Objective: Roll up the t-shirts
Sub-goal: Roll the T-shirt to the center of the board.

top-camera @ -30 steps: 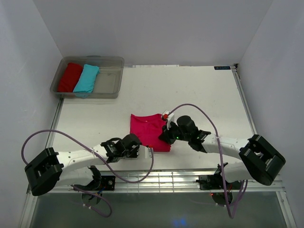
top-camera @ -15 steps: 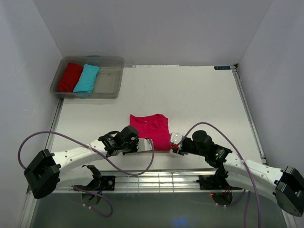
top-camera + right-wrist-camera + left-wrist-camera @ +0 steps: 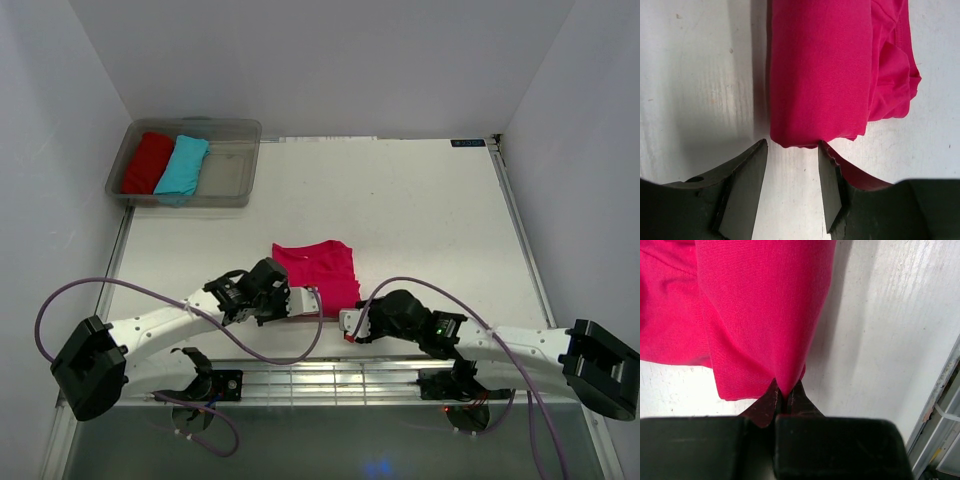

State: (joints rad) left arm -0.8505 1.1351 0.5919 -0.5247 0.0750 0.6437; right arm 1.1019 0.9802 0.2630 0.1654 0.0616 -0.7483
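On the white tabletop [image 3: 420,220], a magenta t-shirt [image 3: 318,268] lies folded near the front edge. The left gripper [image 3: 786,395] pinches its near hem, while the right gripper [image 3: 792,150], jaws parted, straddles the opposite corner, apparently readying a two-handed roll.

White table [image 3: 420,200], clear bin [image 3: 228,172] far left, perhaps plastic

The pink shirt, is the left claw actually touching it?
Touching. The left wrist view shows the left gripper pinched shut on the near edge of the pink shirt, with cloth caught between its tips.
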